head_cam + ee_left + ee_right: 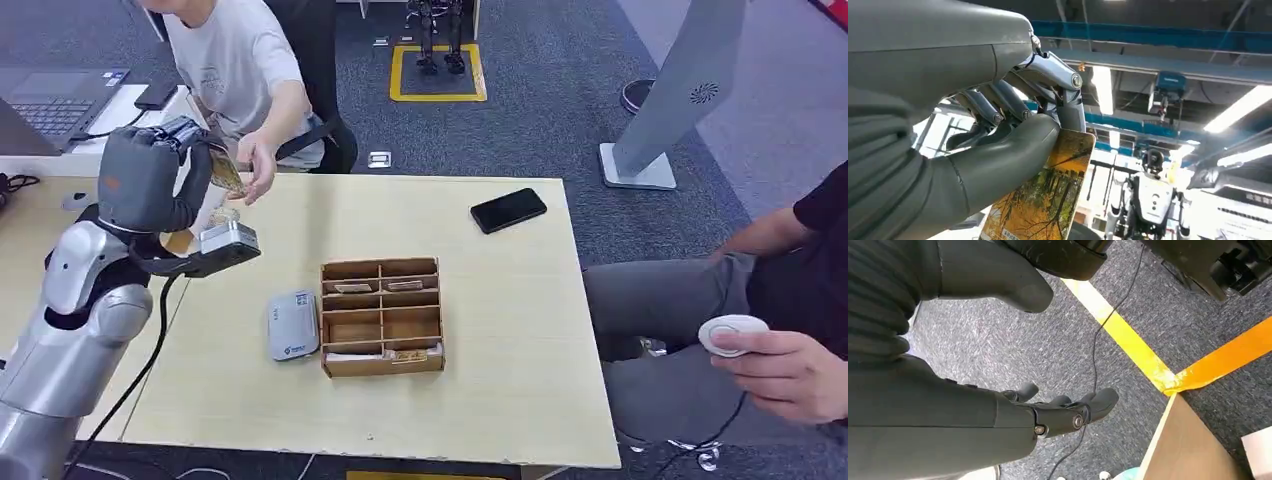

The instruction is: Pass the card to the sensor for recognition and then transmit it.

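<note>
Left hand (150, 180) raised over the table's (500, 300) far-left corner; fingers and thumb (998, 165) pinch a card (1048, 200) with an autumn-tree print; card held by one end, its long axis running out of the grip toward the person (240, 70) seated behind that corner; the person's hand (262, 170) reaches in and sits at the card's free end, contact too small to confirm. Judgement: hand-over step in progress; the grey sensor pad (293, 325) lies on the table beside the wooden divided box (382, 315), nearer the robot than the raised card. The key relation: card's free end points at the person's hand, so release should go along that axis. Right hand (1068, 412) hangs low beside the table edge over carpet, fingers loosely extended, holding nothing. A black phone (508, 210) lies well apart.
</note>
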You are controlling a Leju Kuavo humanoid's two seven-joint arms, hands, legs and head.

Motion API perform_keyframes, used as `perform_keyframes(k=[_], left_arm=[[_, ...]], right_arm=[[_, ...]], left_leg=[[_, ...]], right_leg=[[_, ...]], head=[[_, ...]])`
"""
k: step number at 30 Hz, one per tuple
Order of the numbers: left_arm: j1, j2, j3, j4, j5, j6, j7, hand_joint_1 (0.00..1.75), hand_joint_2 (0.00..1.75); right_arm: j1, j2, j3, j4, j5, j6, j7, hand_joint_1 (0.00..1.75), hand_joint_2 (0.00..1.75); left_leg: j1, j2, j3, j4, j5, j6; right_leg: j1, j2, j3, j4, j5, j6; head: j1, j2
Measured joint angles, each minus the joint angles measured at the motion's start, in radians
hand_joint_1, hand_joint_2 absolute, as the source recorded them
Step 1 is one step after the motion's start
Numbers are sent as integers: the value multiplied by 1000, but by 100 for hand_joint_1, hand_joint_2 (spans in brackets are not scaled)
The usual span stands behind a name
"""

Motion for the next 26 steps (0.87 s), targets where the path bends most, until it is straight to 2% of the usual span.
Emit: perform_keyframes(k=[2,5,9,14,20,26], left_arm=[[-3,-3,0,9,-3,-3,9,175,175],[-28,-8,-2,58,-58,-15,65,175,175],[-95,-14,-13,190,-204,22,128,175,175],[-134,-15,-17,295,-291,63,164,175,175],[-137,-19,-18,361,-323,76,179,175,175],[-136,-21,-18,386,-324,76,182,175,175]], right_arm=[[1,0,3,-1,-1,0,0,0,175],[1,-2,13,-2,-8,0,0,0,175],[1,-6,40,-9,-28,0,5,0,175],[3,-11,71,-14,-61,0,11,0,175],[3,-16,103,-17,-82,0,15,0,175],[3,-19,122,-18,-90,0,19,0,175]], left_leg=[[0,0,0,0,0,0],[0,0,0,0,0,0],[0,0,0,0,1,-1],[0,2,0,0,1,-1],[0,2,0,0,1,-1],[0,2,0,0,1,-1]], right_leg=[[0,0,0,0,0,0],[0,0,-1,0,0,0],[0,0,-1,0,1,-1],[0,2,-1,0,1,-1],[0,2,-1,0,1,-1],[0,2,-1,0,1,-1]], head=[[0,0],[0,0],[0,0],[0,0],[0,0],[0,0]])
